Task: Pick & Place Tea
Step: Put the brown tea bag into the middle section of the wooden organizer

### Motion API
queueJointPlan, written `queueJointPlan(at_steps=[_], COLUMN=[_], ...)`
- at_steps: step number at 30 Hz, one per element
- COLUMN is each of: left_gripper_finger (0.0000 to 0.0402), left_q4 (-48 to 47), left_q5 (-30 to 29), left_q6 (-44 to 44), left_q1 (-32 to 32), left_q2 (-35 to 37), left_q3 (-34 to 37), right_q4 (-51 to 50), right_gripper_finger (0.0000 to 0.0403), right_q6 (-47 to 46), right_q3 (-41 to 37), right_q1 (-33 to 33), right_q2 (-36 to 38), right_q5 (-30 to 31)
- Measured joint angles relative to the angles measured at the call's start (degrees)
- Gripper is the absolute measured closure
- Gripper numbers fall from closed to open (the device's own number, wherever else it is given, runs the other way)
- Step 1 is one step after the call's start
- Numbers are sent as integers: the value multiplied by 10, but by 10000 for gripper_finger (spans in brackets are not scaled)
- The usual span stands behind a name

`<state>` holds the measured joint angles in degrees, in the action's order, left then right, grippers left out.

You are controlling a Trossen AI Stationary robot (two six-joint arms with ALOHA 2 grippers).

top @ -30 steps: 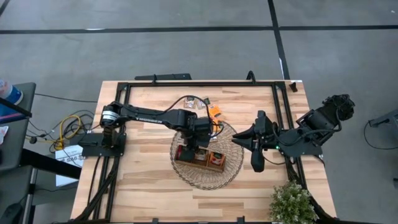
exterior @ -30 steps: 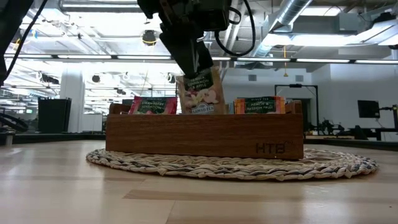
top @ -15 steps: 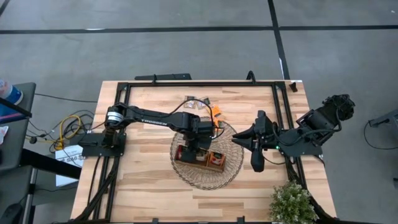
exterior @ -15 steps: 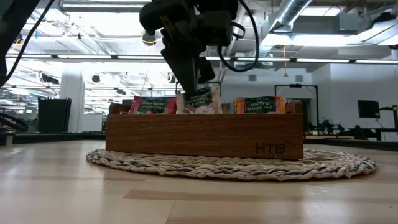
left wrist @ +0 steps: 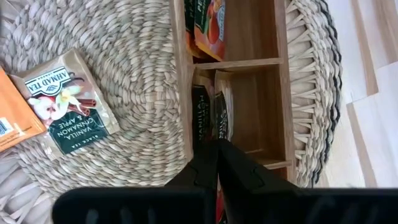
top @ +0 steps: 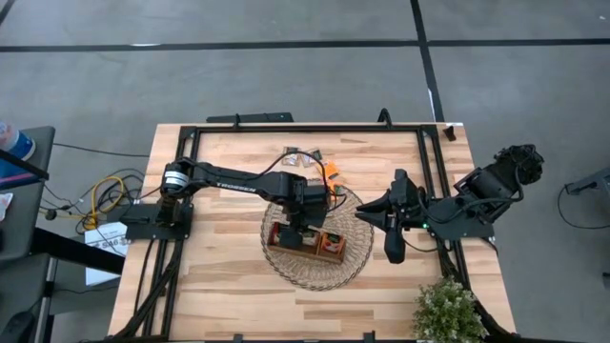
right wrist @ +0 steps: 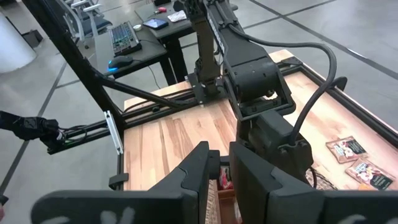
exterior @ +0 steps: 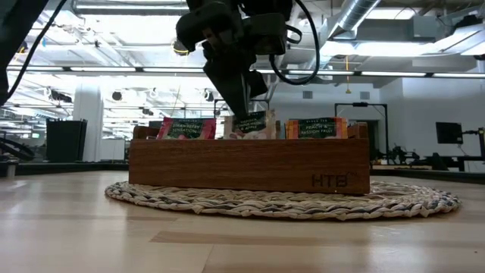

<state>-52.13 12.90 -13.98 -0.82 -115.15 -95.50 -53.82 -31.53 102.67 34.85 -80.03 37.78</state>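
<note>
**Sachet lowered into the middle compartment: hazards at release**

Wooden table, bearing a round wicker mat on which stands the three-compartment wooden tray. The left arm reaches over the tray; the left gripper has its fingers pinched together on a pale tea sachet, the sachet's lower part down inside the middle compartment beside sachets already standing there. A red sachet fills one end compartment, an orange sachet the other. The right gripper waits over the mat's edge, well apart from the tray; its fingers stand slightly parted and hold nothing. A loose vanilla-cinnamon sachet lies flat on the mat just beside the tray, and more loose sachets lie on the table behind.

Likely hazards: the held sachet may crumple or wedge against its neighbours; released before it is seated, it could tip over the divider; a withdrawing finger might drag a thin sachet back out or nudge the light tray across the mat.
</note>
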Motion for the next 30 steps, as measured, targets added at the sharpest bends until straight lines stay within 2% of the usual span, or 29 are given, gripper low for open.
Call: queueJointPlan(at_steps=[4, 10, 15, 23, 30], left_gripper_finger=[367, 285, 239, 227, 227], left_q4=[0, -4, -25, -32, -4], left_q5=[-2, -8, -41, -99, -124], left_q6=[-2, 8, 18, 3, 69], left_q1=[0, 0, 0, 34, 143], left_q2=[0, 0, 9, 90, 135], left_q3=[0, 0, 0, 0, -1], right_q4=[0, 0, 0, -1, -1], right_gripper_finger=[349, 349, 349, 349, 349], right_q6=[0, 0, 0, 0, -5], right_q3=[0, 0, 0, 0, 0], right_q1=[0, 0, 0, 0, 0], right_q2=[0, 0, 0, 0, 0], right_q5=[0, 0, -1, -1, -1])
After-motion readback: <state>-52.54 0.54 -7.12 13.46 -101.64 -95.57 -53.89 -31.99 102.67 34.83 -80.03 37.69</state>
